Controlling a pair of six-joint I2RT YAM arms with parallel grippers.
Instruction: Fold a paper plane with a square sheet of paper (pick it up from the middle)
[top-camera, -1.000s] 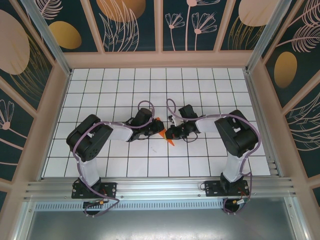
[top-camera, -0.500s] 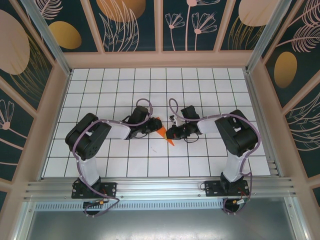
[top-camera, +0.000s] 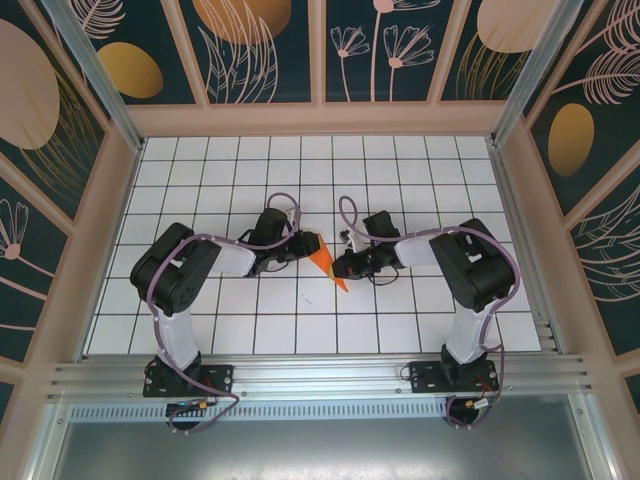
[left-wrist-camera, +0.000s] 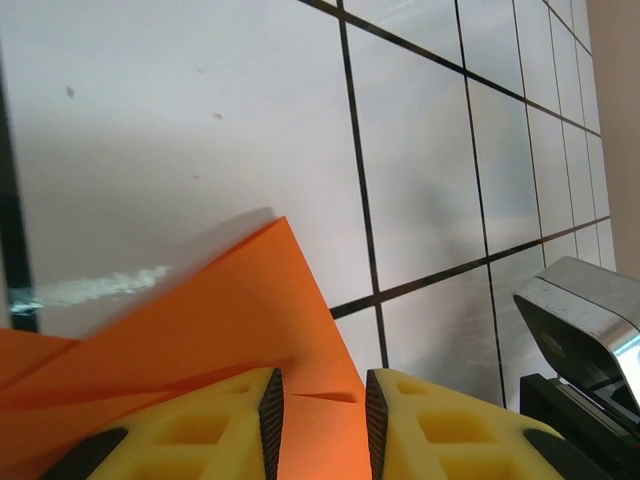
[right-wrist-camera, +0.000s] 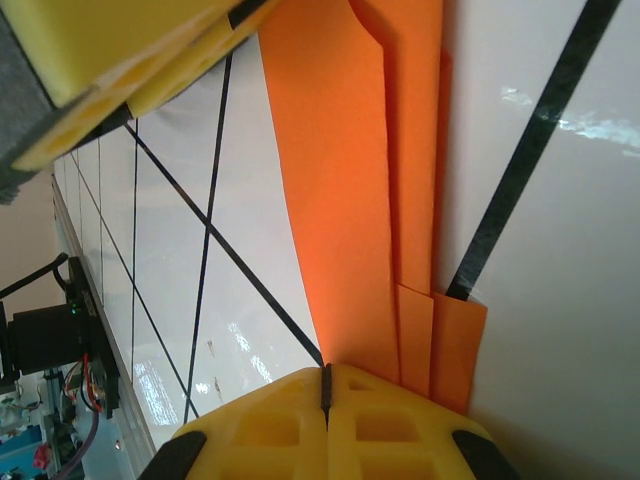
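The paper plane (top-camera: 322, 258), folded orange paper narrowing to a point, lies on the counter (top-camera: 200, 180) just below the middle of the top external frame. It runs on a slant from upper left to lower right, between the two sets of fingers. In the right wrist view the paper plane (right-wrist-camera: 340, 180) shows as several stacked layers with stepped edges, running from the top of the frame down to the bottom centre. In the left wrist view the paper plane (left-wrist-camera: 200, 330) fills the lower left, with one corner pointing up toward the middle.

The left fingers (top-camera: 300, 246) sit at the paper's upper left end. Close up, the left fingers (left-wrist-camera: 250, 425) stand a narrow gap apart, not pressed together. Orange paper shows through the gap, and whether either pad touches it cannot be told.

The right fingers (top-camera: 341, 268) sit at the paper's lower right end. Close up, the right fingers (right-wrist-camera: 325, 390) are closed tight, pad against pad, at the bottom centre. The paper layers run up to them and pass behind them, and whether any layer is caught between the pads cannot be told.

White tiles with black grid lines surround the paper. Dark flower-patterned panels (top-camera: 270, 50) enclose the counter.
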